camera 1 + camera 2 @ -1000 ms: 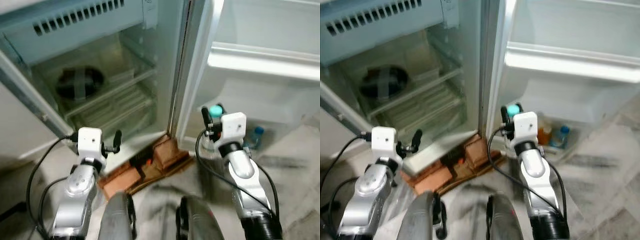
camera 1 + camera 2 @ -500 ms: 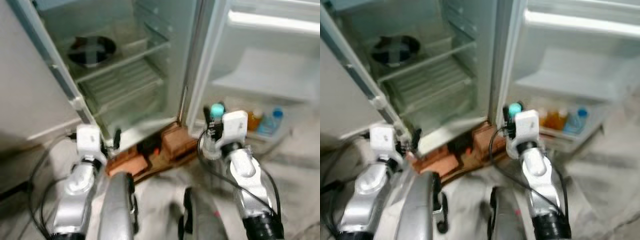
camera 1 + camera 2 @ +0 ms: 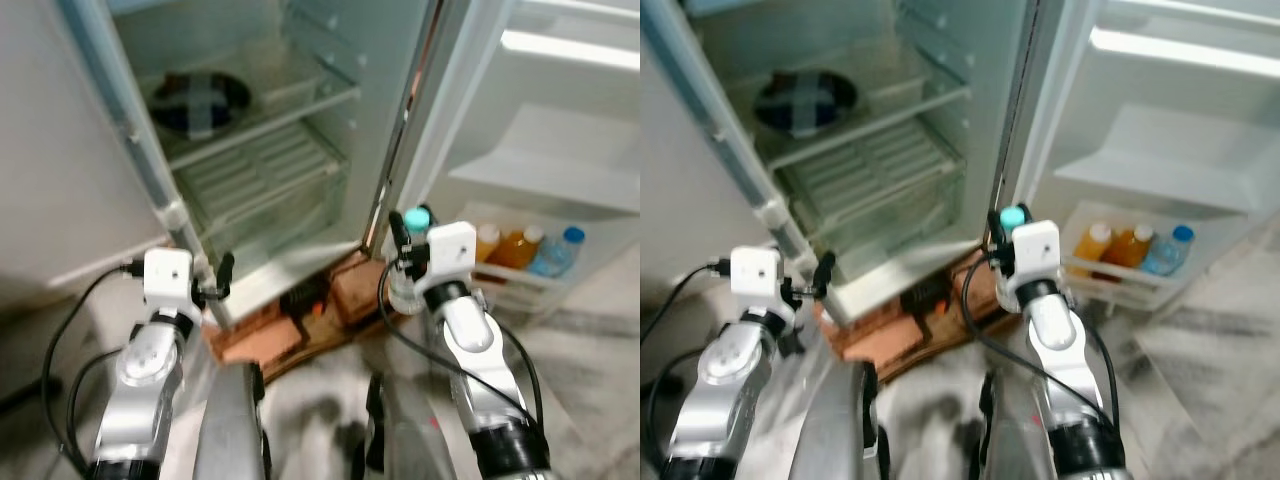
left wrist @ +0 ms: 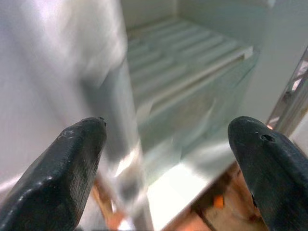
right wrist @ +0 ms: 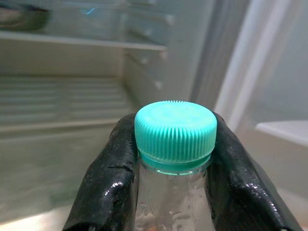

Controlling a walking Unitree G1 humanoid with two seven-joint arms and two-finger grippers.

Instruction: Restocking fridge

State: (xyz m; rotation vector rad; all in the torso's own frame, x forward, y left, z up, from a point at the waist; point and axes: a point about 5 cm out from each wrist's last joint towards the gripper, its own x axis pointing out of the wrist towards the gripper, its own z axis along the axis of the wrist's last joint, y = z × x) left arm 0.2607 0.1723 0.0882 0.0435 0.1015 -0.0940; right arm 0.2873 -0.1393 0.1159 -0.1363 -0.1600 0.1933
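Observation:
My right gripper (image 3: 404, 240) is shut on a clear bottle (image 5: 172, 202) with a teal cap (image 3: 416, 218), held upright in front of the open fridge (image 3: 260, 150). Its black fingers (image 5: 108, 178) clamp the bottle's neck just under the cap. The left gripper (image 3: 222, 272) stands open with nothing in it, close to the fridge's lower left front edge; its fingers (image 4: 72, 168) frame the bottom glass shelf (image 4: 192, 62). The door's low shelf (image 3: 520, 280) holds two orange bottles (image 3: 515, 247) and a blue-capped bottle (image 3: 555, 252).
A dark round pan (image 3: 200, 100) lies on the upper glass shelf. Red-brown bricks (image 3: 355, 292) and cardboard prop the fridge's base on the floor. The open door (image 3: 560, 130) stands to the right with white shelves. My two legs (image 3: 240, 420) show below.
The camera has shifted, so the fridge interior and door shelf sit more fully in view. Both arms have moved lower, the right gripper still shut on the bottle.

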